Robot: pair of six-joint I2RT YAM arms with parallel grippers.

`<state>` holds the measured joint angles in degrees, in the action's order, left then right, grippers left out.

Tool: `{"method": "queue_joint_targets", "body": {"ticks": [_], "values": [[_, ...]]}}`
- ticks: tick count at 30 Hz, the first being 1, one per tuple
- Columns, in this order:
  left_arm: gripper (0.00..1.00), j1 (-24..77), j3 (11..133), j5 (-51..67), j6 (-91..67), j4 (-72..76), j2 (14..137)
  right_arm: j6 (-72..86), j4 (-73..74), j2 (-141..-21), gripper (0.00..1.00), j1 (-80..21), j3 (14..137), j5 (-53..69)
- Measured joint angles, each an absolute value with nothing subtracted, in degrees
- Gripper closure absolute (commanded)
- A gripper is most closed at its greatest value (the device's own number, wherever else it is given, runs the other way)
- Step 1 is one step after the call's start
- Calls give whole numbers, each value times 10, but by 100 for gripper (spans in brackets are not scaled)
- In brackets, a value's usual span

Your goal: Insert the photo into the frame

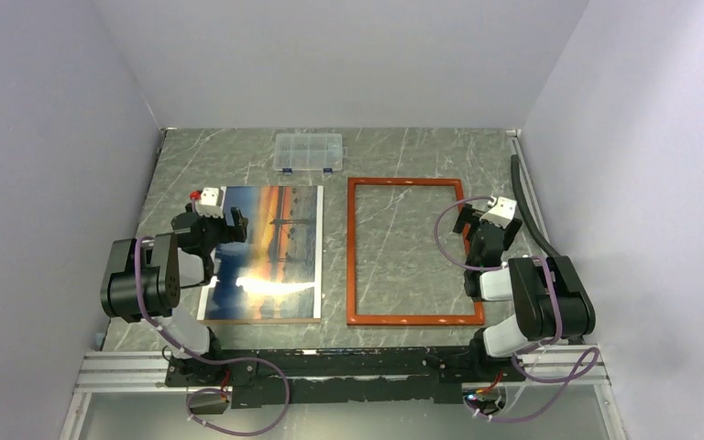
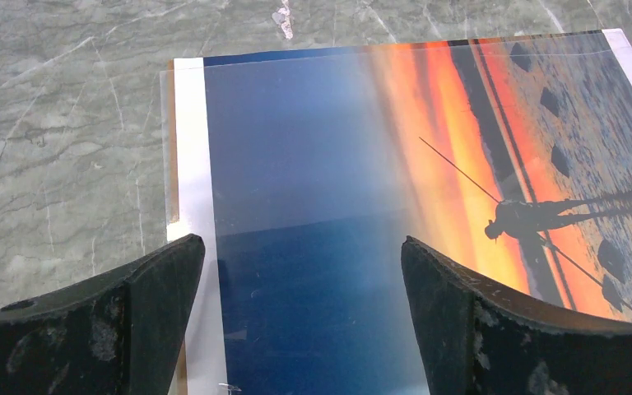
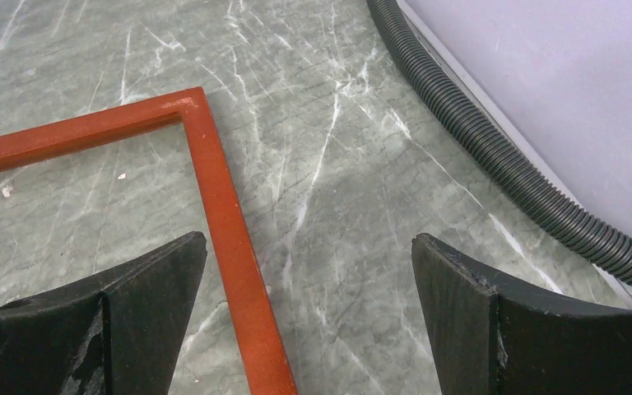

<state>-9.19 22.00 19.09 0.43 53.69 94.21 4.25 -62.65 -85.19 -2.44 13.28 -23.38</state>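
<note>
Even bright overhead light; glare patch on photo (image 1: 270, 257); focus sharp.

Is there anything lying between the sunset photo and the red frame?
Nothing: in the top view, only a bare strip of grey marbled table separates the photo from the frame.

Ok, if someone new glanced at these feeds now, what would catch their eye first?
The glossy orange-and-blue sunset photo, lying face up left of centre, glare on it, under the open left tool. Next, the red-orange frame flat on the table to its right, with the open right tool over its right edge near the far corner.
</note>
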Motion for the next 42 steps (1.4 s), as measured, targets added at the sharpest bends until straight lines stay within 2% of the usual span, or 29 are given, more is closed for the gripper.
{"method": "queue_joint_targets", "body": {"ticks": [17, 20, 25, 27, 31, 33, 35, 42], "values": [[5, -96, 228, 196, 4, 503, 933, 40, -617, -846, 0, -27, 134, -230], [5, -104, 293, 206, 11, 356, 901, 33, -524, -812, 0, -54, 167, -260], [5, -128, 521, 241, 34, 77, 891, 56, -368, -735, 0, -126, 277, -291], [5, -141, 601, 256, 38, -20, 890, 92, -319, -698, 0, -126, 318, -252], [5, -160, 704, 278, 41, -184, 890, 181, -256, -691, 0, -53, 412, -73], [5, -164, 726, 283, 43, -236, 889, 206, -210, -729, 0, -36, 474, -14], [5, -165, 731, 283, 49, -278, 885, 209, -135, -785, 0, -63, 551, 4], [5, -168, 731, 285, 65, -376, 850, 229, 28, -820, 0, -264, 592, -60]]}}
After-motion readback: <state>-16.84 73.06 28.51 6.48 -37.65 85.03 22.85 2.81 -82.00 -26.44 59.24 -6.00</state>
